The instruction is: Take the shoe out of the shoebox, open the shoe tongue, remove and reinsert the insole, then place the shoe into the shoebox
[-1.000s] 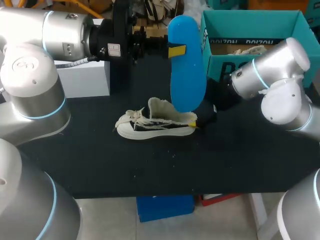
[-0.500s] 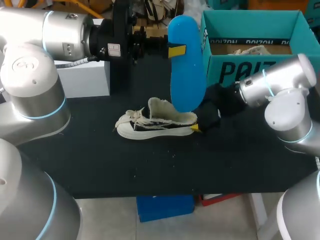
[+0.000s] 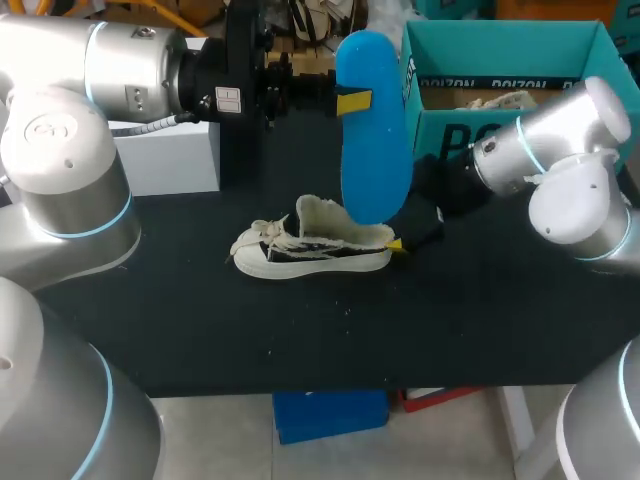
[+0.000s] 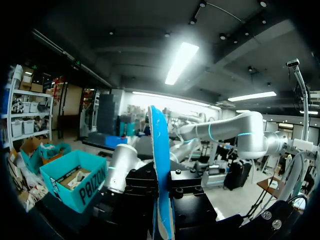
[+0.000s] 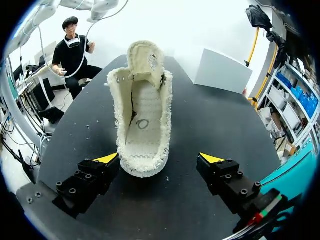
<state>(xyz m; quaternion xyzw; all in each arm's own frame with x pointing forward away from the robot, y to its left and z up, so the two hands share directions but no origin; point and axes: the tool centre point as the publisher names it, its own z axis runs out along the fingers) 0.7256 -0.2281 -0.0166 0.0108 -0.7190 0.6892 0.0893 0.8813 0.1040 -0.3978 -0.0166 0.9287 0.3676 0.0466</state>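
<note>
A blue insole hangs upright above the table, with my left gripper shut on its upper part. In the left wrist view the insole shows edge-on, clamped in that gripper. Under it a white low shoe lies on the black table, toe to the left, tongue pulled up. My right gripper sits at the heel, open. In the right wrist view the shoe is empty inside; its heel lies between the spread fingers of that gripper, close to one finger. The teal shoebox stands at the back right.
A white box stands at the back left of the table, seen past the shoe in the right wrist view as the white box. The shoebox holds the other shoe. The black table spreads out in front of the shoe.
My right arm's elbow swung out to the right and came partly back; its gripper stayed at the shoe's heel. The left arm and insole have not moved.
</note>
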